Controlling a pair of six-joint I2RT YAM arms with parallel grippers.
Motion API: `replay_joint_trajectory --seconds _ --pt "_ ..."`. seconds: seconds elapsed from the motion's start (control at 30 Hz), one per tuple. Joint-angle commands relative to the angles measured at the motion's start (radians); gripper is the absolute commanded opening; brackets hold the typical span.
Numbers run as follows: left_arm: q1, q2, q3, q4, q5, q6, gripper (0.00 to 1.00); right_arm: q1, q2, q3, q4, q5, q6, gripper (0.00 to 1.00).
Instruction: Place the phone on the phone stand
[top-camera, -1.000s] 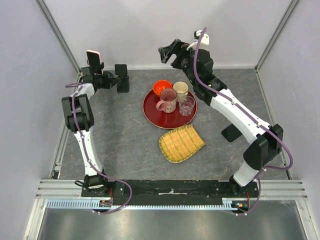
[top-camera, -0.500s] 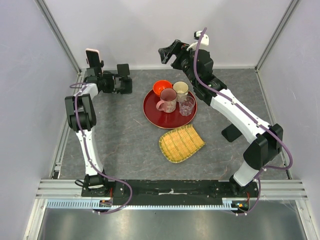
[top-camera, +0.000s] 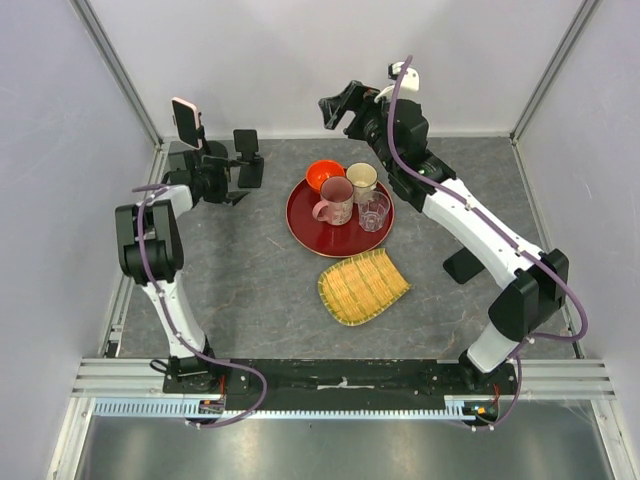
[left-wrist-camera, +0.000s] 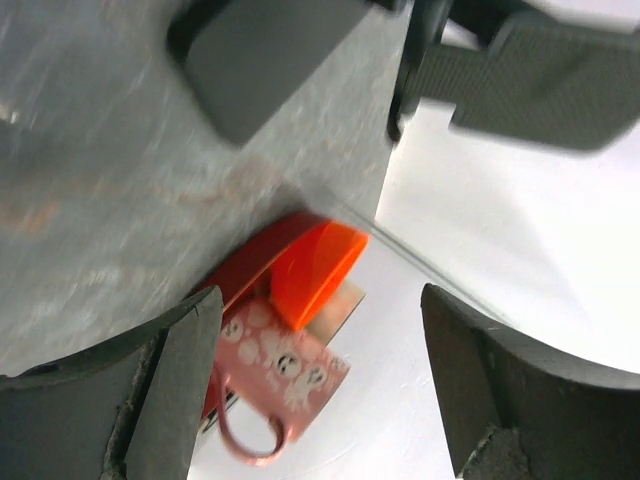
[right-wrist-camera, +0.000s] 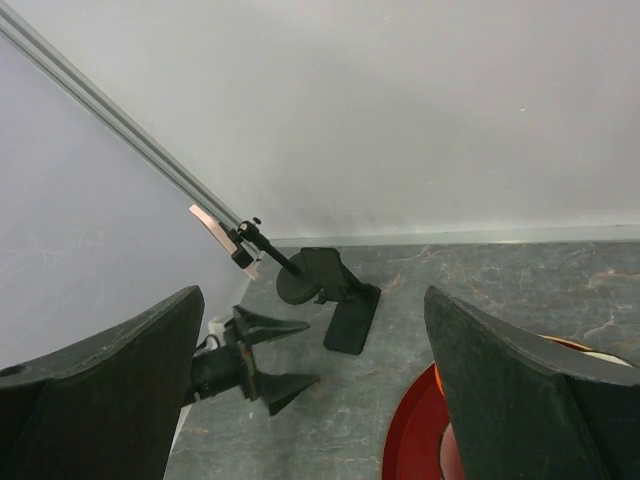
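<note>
Red tray (top-camera: 300, 216); orange bowl (top-camera: 324, 176); pink mug (left-wrist-camera: 288, 368), white faces.

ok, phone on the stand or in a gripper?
On the stand. Right wrist view: phone clamped on the arm of the phone stand; left gripper open, apart from it.

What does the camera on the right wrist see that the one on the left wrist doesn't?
Only the right wrist view shows the pink phone held on the phone stand, and the left gripper, open and empty. Both wrist views show the orange bowl and pink mug, the right one only their edges. Both show the phone stand, the red tray and the grey table.
</note>
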Motion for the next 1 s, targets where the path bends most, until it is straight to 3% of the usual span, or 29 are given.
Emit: replay_joint_trajectory --seconds 0.0,0.13,0.23,0.3,0.4,0.53,0.7,0.83,0.97 --pt "-0.001 -0.202 -0.204 0.197 0.061 0.041 0.86 -0.004 -0.071 -0.005 -0.024 0.047 -0.055 0.98" --pt "-0.010 -0.392 -0.411 0.286 0.101 0.085 0.84 -0.005 -0.094 0.012 -0.091 0.124 -0.108 0.98" --pt "-0.049 -0.554 -0.531 0.271 0.087 0.205 0.83 -0.009 -0.118 0.020 -0.247 0.214 -0.148 0.98" --pt "-0.096 -0.655 -0.538 0.193 0.038 0.341 0.83 -0.025 -0.170 -0.067 -0.350 0.304 -0.145 0.98" --pt "-0.265 -0.735 -0.521 0.126 -0.005 0.495 0.84 -0.097 -0.257 -0.196 -0.494 0.355 -0.076 0.98" --pt "-0.388 -0.784 -0.464 0.058 -0.037 0.682 0.84 -0.229 -0.379 -0.366 -0.671 0.351 0.041 0.98" --pt "-0.408 -0.894 -0.490 0.067 0.036 0.698 0.84 -0.454 -0.440 -0.483 -0.786 0.194 0.096 0.98" --pt "-0.422 -0.965 -0.490 0.105 0.100 0.699 0.84 -0.735 -0.402 -0.580 -0.774 -0.020 0.084 0.98" --pt "-0.420 -0.945 -0.518 0.214 0.167 0.621 0.84 -0.788 -0.274 -0.579 -0.763 -0.057 0.041 0.98"
